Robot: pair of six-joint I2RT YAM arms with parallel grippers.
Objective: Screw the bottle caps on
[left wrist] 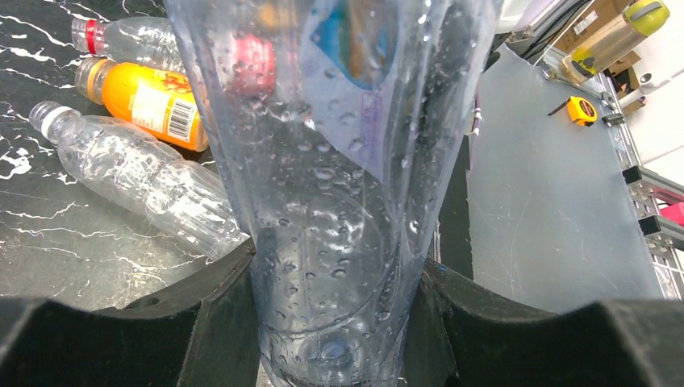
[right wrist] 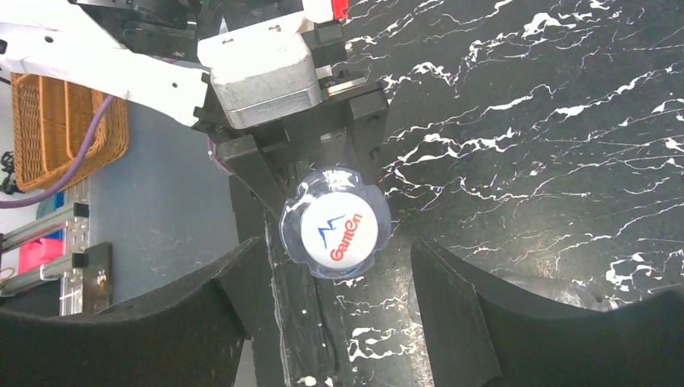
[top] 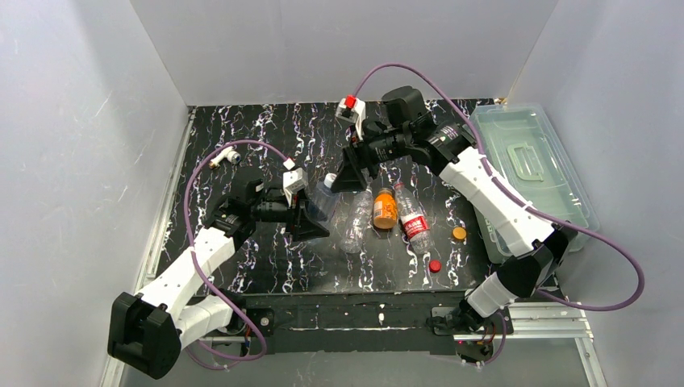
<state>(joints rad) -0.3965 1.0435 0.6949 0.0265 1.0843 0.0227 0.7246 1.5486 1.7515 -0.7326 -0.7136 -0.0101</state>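
My left gripper [top: 310,216] is shut on the lower body of a clear wet bottle [left wrist: 331,242] and holds it upright. The bottle [top: 323,198] carries a white cap [right wrist: 339,228] printed in red and blue. My right gripper [top: 352,172] is open above the bottle top. In the right wrist view the right gripper [right wrist: 335,270] has its jaws wide on either side of the white cap and not touching it. A loose orange-yellow cap [top: 459,233] and a loose red cap [top: 435,265] lie on the table at the right.
Three bottles lie on the black marble table [top: 242,266]: a clear one [top: 355,218], an orange one [top: 385,208] and a red-labelled one [top: 413,219]. A clear lidded bin [top: 532,161] stands at the right. A white-and-brass fitting [top: 226,156] lies far left.
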